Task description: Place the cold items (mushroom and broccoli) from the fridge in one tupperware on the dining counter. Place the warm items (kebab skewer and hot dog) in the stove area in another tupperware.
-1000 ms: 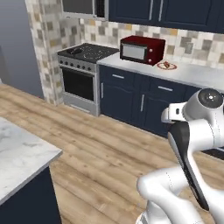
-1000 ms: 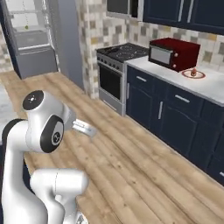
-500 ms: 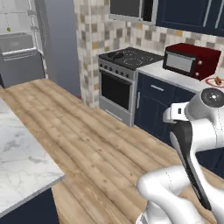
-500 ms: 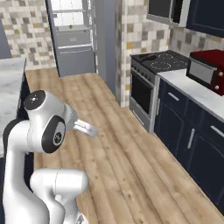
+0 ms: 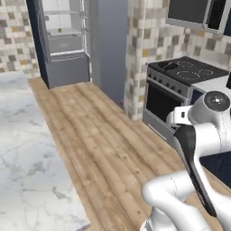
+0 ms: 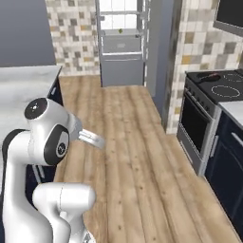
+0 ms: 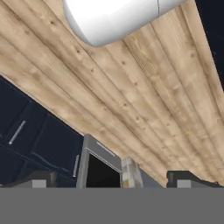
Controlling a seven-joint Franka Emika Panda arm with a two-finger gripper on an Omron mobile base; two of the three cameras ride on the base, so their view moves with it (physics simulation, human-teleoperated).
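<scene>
The open fridge (image 5: pixel 63 43) (image 6: pixel 121 45) stands at the far end of the wooden floor. A small green item (image 5: pixel 59 30) (image 6: pixel 121 31) sits on one of its shelves, too small to tell whether it is the broccoli or the mushroom. The stove (image 5: pixel 185 74) (image 6: pixel 213 88) is on the right, with a dark object (image 6: pixel 206 75) on its top that I cannot identify. The marble dining counter (image 5: pixel 27 153) (image 6: pixel 23 83) runs along the left. My gripper (image 7: pixel 113 181) is open and empty, held folded near the arm, and looks over the floor toward the oven front (image 7: pixel 103 170).
Dark blue cabinets (image 7: pixel 35 135) (image 6: pixel 228 161) line the wall beside the stove. A tiled wall column (image 5: pixel 135 54) stands between fridge and stove. The wooden floor (image 6: pixel 137 142) forms a wide aisle between counter and stove.
The whole scene has swung: the base turned left, so the microwave and cabinets slid out and the fridge and counter came into view. The arm's pose and open gripper are unchanged.
</scene>
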